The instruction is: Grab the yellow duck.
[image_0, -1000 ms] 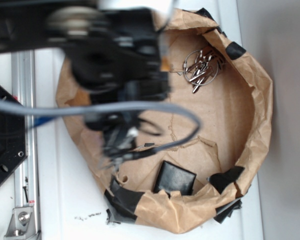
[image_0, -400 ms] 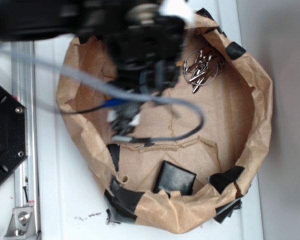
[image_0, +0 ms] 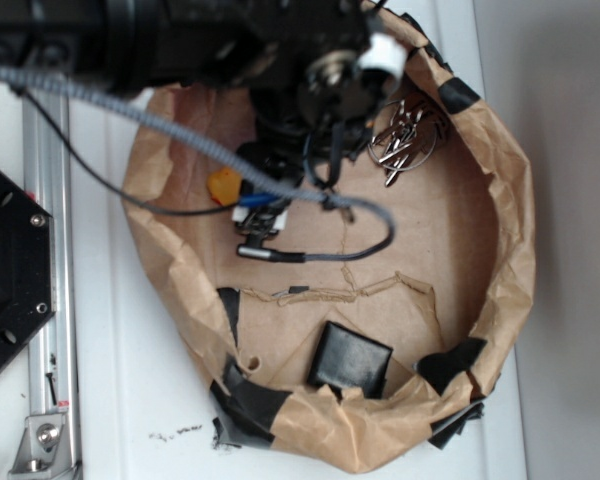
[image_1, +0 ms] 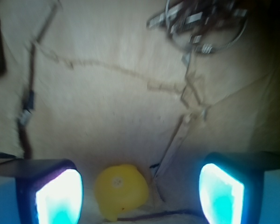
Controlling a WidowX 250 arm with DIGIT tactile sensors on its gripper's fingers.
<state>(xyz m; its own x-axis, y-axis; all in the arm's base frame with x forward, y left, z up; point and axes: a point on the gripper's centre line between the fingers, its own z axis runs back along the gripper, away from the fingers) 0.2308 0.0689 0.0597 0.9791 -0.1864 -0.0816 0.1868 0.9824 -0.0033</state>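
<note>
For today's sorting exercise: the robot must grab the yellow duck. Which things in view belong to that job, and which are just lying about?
Belongs to the job:
yellow duck
end effector, open

Just lying about:
key bunch
black square block
brown paper nest

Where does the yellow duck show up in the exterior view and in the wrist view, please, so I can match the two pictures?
Exterior: the yellow duck peeks out left of centre, upper half, mostly hidden by the arm, on the brown paper.
Wrist: it sits at bottom centre, between the open gripper fingers, nearer the left one.
Shared landmark: the key bunch, upper right in both views.
</note>
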